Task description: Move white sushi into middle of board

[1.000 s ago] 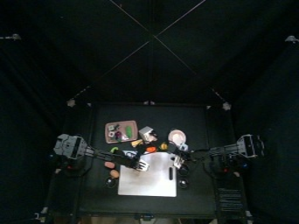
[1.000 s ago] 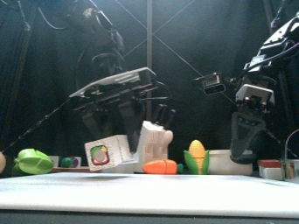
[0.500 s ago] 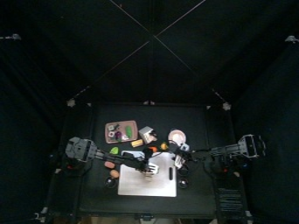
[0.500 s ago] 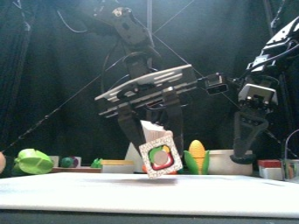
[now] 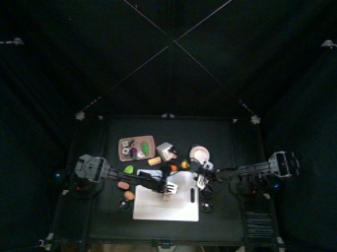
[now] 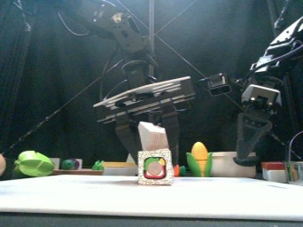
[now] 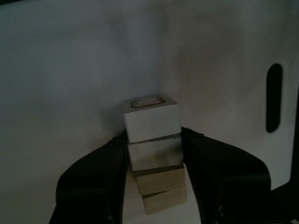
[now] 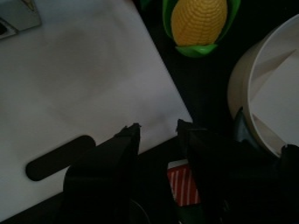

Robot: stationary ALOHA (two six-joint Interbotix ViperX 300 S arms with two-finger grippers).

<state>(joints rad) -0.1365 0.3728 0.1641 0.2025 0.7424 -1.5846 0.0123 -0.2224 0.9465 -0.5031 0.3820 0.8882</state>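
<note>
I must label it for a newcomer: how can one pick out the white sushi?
Find the large white board at the table's front. On it, between the left gripper's jaws, stands the white sushi. Unlike the yellow corn behind, it is a white block with a pink-and-green round mark on its face.

My left arm reaches in from the left and bends down over the counter's middle, wrist rolled so the left tool (image 6: 147, 133) points straight down, its two jaws standing wide apart, one on each side of what they hold between them. In the wrist view those jaws (image 7: 156, 175) curve up from the bottom edge. My right arm hangs at the right side, its right tool (image 6: 246, 137) held above the counter, pointing down, jaws slightly parted (image 8: 156, 140).
</note>
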